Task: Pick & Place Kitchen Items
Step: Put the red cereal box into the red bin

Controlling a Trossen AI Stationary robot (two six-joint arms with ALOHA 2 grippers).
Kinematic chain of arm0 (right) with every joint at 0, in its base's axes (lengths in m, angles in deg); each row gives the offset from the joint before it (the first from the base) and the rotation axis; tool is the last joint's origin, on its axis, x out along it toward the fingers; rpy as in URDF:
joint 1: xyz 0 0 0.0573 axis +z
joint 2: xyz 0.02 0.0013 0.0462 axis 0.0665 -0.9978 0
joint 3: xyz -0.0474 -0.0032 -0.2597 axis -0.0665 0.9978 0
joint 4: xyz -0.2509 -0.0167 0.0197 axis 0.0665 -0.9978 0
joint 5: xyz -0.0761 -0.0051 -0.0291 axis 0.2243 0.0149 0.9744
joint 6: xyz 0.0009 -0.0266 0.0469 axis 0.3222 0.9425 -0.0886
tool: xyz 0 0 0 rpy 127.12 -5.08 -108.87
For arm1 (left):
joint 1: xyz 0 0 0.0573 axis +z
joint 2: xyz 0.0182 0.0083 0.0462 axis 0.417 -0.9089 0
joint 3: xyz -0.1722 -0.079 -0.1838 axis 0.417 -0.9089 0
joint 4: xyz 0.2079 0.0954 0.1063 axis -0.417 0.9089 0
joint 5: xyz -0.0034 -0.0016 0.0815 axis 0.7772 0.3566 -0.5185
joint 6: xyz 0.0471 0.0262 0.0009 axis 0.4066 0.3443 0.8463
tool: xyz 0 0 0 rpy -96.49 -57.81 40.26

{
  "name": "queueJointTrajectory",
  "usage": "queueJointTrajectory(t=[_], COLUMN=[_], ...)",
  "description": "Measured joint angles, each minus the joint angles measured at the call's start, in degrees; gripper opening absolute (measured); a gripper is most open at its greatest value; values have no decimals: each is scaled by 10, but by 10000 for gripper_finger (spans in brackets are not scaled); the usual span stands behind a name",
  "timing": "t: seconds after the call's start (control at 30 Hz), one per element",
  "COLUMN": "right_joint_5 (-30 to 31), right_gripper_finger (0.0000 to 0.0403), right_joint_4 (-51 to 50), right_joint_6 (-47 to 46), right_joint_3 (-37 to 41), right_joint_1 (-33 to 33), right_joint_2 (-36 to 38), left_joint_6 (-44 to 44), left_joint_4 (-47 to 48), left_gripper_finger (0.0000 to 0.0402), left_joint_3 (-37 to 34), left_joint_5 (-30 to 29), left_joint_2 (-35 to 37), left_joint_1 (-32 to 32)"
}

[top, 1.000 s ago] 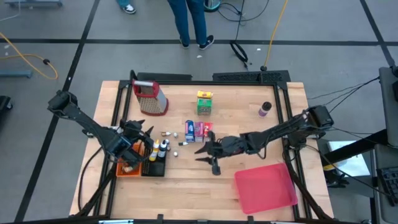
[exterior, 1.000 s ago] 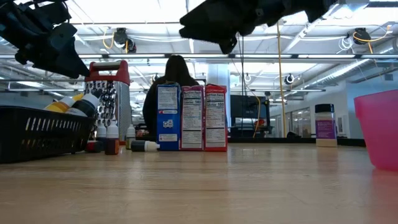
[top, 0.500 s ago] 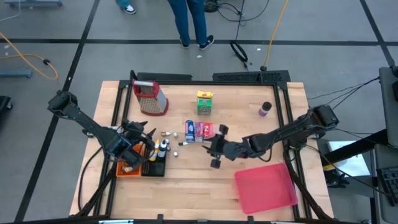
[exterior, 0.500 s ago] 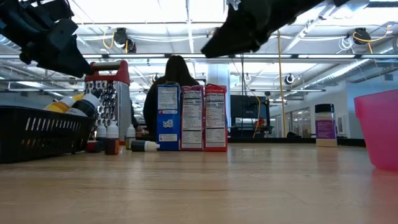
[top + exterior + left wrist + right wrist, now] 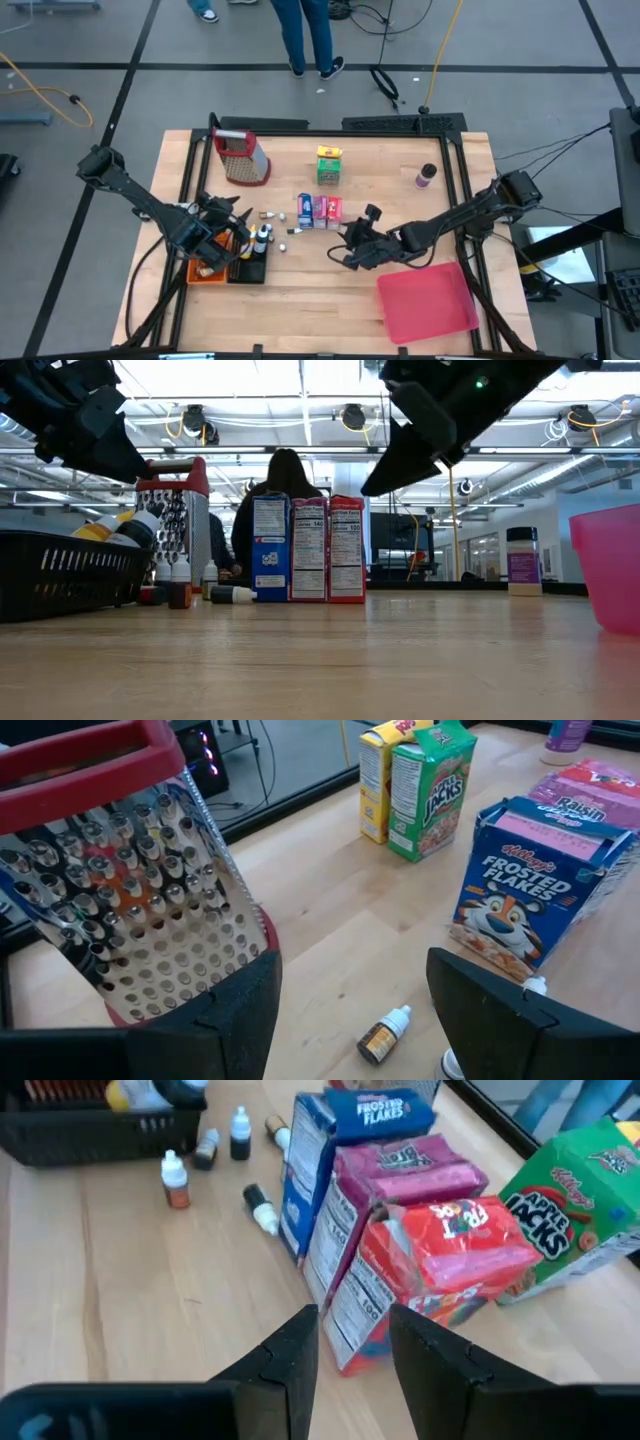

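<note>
Blue (image 5: 335,1140), pink (image 5: 400,1190) and red (image 5: 440,1265) cartons stand upright side by side at mid-table (image 5: 318,208). A green and a yellow carton (image 5: 329,165) stand farther back. Little bottles (image 5: 175,1180) lie and stand on the wood between the cartons and a black basket (image 5: 250,262). My right gripper (image 5: 350,250) hovers open, right of and nearer than the cartons, its fingers (image 5: 300,1350) pointing at them and touching nothing. My left gripper (image 5: 222,215) hangs open over the basket end, facing the grater (image 5: 120,890), with a small bottle (image 5: 385,1035) below it.
The red-topped metal grater (image 5: 240,155) stands at the far left. A purple-labelled jar (image 5: 426,175) stands at the far right. A pink bin (image 5: 425,300) sits at the near right. An orange tray (image 5: 205,268) lies beside the basket. A person stands beyond the far edge.
My right gripper has come down and moved right and toward the far side, and has turned about its wrist as it went. Nothing on the table has shifted.
</note>
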Motion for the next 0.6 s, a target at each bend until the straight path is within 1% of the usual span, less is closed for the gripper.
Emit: queueJointTrajectory(t=[0.1,0.27,0.6], right_joint_5=[5,31,30], right_gripper_finger=[116,116,116], right_joint_4=[0,-4,-3], right_joint_6=[-15,-35,-53], right_joint_3=[-2,-1,0], right_joint_1=[-4,-14,-35], right_joint_2=[-11,-28,-42], left_joint_6=[7,8,9], left_joint_4=[-6,-7,-7], left_gripper_finger=[253,253,253], left_joint_3=[0,0,0], left_joint_5=[0,0,1], left_joint_2=[0,0,0], left_joint_1=[0,0,0])
